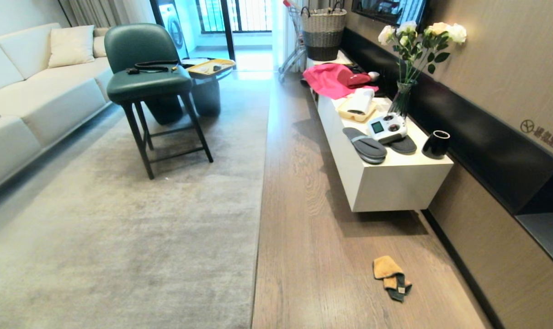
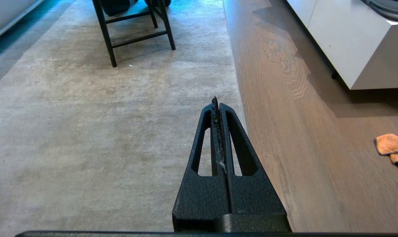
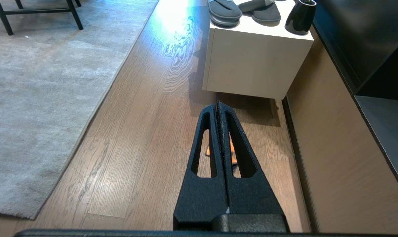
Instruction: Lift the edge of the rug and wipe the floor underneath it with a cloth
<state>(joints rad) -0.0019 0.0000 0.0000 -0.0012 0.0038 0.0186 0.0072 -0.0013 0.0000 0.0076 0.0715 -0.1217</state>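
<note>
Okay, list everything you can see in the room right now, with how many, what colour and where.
rug edge: one, grey-beige, straight border lying flat along the floor
floor: one, brown wood grain, between rug and cabinet
cloth: one, orange with dark trim, crumpled on the floor below the cabinet
chair: one, dark green, on the rug
sofa: one, cream, far left
cabinet: one, white, along the right wall
slippers: two, grey, on the cabinet
cup: one, black, on the cabinet's near end
flowers: one bunch, white, in a vase on the cabinet
pink fabric: one, on the cabinet's far end
left end effector: shut, above the rug
right end effector: shut, above the floor
</note>
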